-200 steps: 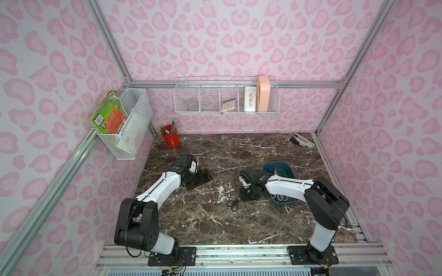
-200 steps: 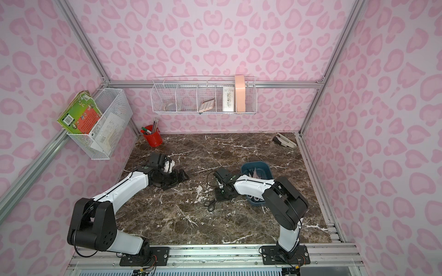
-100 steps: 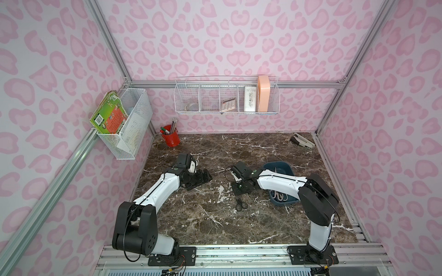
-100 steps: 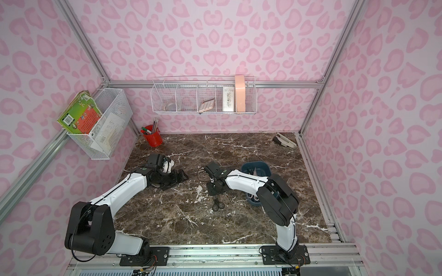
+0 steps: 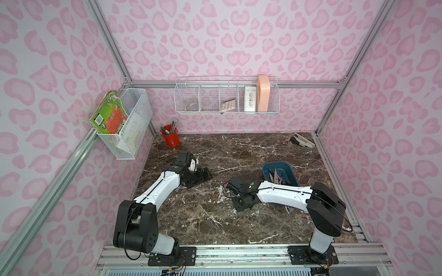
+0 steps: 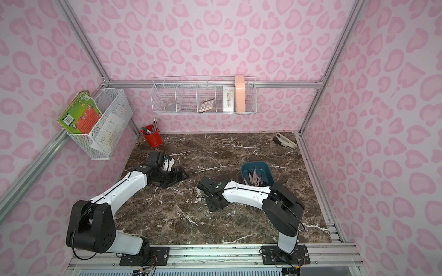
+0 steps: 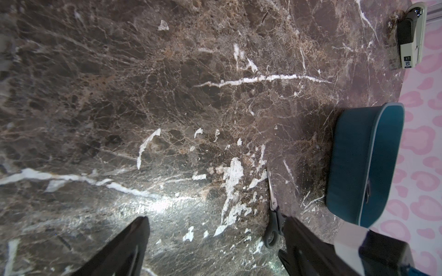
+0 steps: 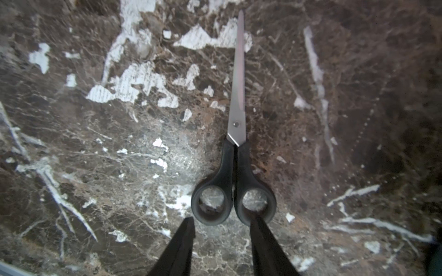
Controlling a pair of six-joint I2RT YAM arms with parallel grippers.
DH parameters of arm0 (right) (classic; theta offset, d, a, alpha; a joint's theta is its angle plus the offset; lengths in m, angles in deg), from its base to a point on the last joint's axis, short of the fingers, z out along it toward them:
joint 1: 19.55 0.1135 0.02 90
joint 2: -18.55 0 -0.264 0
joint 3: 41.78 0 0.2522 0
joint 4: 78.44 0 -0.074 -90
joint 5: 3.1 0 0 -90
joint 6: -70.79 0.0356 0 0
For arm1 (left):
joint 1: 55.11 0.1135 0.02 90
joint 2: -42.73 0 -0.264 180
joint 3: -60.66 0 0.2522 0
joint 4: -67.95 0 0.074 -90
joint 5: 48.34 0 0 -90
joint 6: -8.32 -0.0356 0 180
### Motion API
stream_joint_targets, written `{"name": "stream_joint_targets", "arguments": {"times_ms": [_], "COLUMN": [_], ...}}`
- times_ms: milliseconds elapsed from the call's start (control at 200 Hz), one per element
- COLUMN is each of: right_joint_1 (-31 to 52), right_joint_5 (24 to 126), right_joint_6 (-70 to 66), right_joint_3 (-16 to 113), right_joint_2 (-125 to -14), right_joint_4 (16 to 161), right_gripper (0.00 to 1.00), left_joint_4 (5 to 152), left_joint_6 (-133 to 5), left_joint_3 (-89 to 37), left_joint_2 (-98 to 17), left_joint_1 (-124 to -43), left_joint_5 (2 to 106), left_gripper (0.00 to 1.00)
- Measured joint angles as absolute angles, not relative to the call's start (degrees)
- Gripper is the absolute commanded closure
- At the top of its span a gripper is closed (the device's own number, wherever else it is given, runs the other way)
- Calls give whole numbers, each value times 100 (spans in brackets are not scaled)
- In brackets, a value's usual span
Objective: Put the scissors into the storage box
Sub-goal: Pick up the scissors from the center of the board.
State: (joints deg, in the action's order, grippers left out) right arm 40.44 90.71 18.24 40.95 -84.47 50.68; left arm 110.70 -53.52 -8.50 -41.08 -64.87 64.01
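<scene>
A pair of black-handled scissors (image 8: 235, 153) lies flat and closed on the marble table; in the left wrist view these scissors (image 7: 272, 210) lie beside the storage box (image 7: 354, 162). My right gripper (image 8: 222, 218) is open just behind the handle rings, with one fingertip (image 8: 257, 221) over a ring and nothing gripped. In both top views the right gripper (image 5: 242, 205) (image 6: 215, 204) covers that pair. The teal storage box (image 5: 290, 172) (image 6: 269, 170) holds several scissors (image 5: 275, 176). My left gripper (image 7: 215, 219) (image 5: 203, 175) hovers open above the table at the left.
A red pen cup (image 5: 170, 139) stands at the back left and a stapler (image 5: 301, 141) lies at the back right. White wire baskets hang on the back wall (image 5: 226, 98) and the left wall (image 5: 129, 124). The enclosure walls close in on three sides.
My right gripper has swung round and come down over the black scissors, and its jaws have widened. The scissors shifted slightly to the right. The left arm has not moved.
</scene>
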Motion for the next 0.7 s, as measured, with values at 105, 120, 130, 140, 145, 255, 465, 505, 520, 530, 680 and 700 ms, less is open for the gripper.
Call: {"name": "stream_joint_targets", "arguments": {"times_ms": [105, 120, 130, 140, 145, 255, 465, 505, 520, 530, 680, 700], "right_joint_1": [4048, 4048, 4048, 4048, 4048, 4050, 4044, 4044, 4044, 4042, 4007, 4002], "right_joint_5": [9067, 9069, 9069, 9069, 9069, 9073, 9071, 9073, 9073, 9073, 9091, 9091], "right_joint_6": [1868, 1872, 1877, 1887, 1894, 1951, 1955, 1955, 1955, 1955, 1953, 1953], "right_joint_3": [4018, 4008, 3999, 3992, 3988, 3933, 3929, 3929, 3929, 3929, 3933, 3933], "right_joint_2": [-8480, -8489, -8493, -8502, -8506, -8561, -8692, -8736, -8749, -8762, -8806, -8806], "right_joint_4": [5090, 5088, 5088, 5085, 5085, 5079, 5186, 5206, 5214, 5221, 5230, 5225], "right_gripper": [62, 63, 63, 63, 63, 64, 67, 67, 67, 67, 71, 71], "left_joint_4": [11081, 11083, 11086, 11090, 11090, 11118, 11147, 11156, 11160, 11160, 11175, 11175], "left_joint_6": [-5352, -5352, -5352, -5354, -5354, -5371, -5376, -5378, -5378, -5378, -5376, -5376], "left_joint_3": [-837, -835, -835, -833, -833, -817, -776, -769, -765, -763, -710, -706], "left_joint_2": [-4108, -4108, -4108, -4108, -4108, -4086, -4054, -4045, -4045, -4043, -3999, -3990], "left_joint_1": [-6487, -6487, -6487, -6487, -6487, -6480, -6476, -6476, -6476, -6476, -6476, -6476], "left_joint_5": [6377, 6368, 6366, 6362, 6359, 6320, 6281, 6276, 6276, 6276, 6241, 6237], "left_gripper": [7, 7, 7, 7, 7, 7, 7, 7, 7, 7, 7, 7]}}
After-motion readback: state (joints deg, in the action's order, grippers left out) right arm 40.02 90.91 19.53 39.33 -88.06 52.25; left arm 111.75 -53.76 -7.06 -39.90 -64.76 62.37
